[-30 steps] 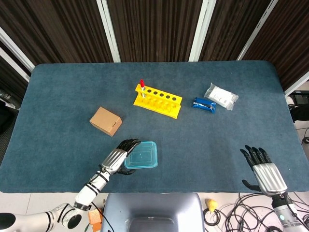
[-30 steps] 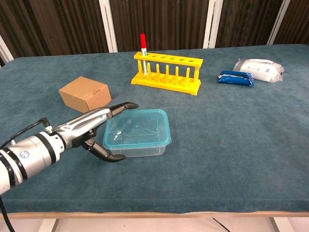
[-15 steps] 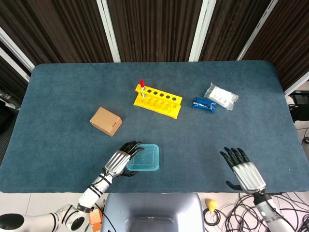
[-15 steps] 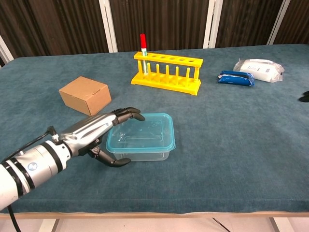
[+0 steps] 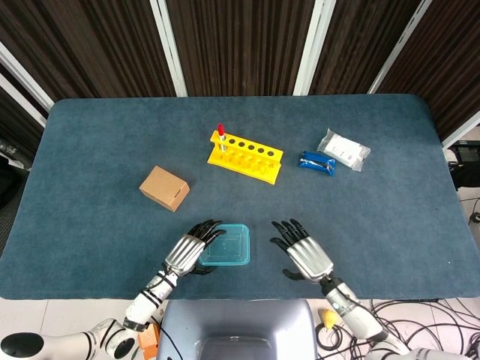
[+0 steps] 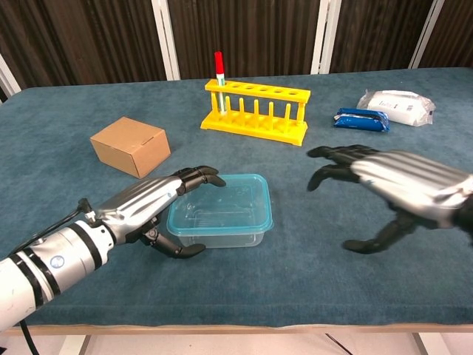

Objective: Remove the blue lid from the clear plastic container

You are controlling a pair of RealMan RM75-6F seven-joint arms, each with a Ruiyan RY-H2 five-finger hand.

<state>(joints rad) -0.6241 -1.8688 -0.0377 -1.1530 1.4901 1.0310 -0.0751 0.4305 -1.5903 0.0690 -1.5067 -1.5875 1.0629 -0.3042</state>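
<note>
On the blue bench, left hand grips the clear plastic container while right hand, fingers spread and empty, must next reach its blue lid.

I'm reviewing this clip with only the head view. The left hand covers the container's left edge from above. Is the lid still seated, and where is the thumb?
Observer: In the chest view the blue lid sits flat on the container. The left hand has its fingers over the lid's left edge, and the thumb curls low beside the near wall. I can't tell if it presses.
Operator: Is the right hand on the table?
Observer: No. From the chest view the right hand hovers above the table, to the right of the container, with its fingers spread and holding nothing.
</note>
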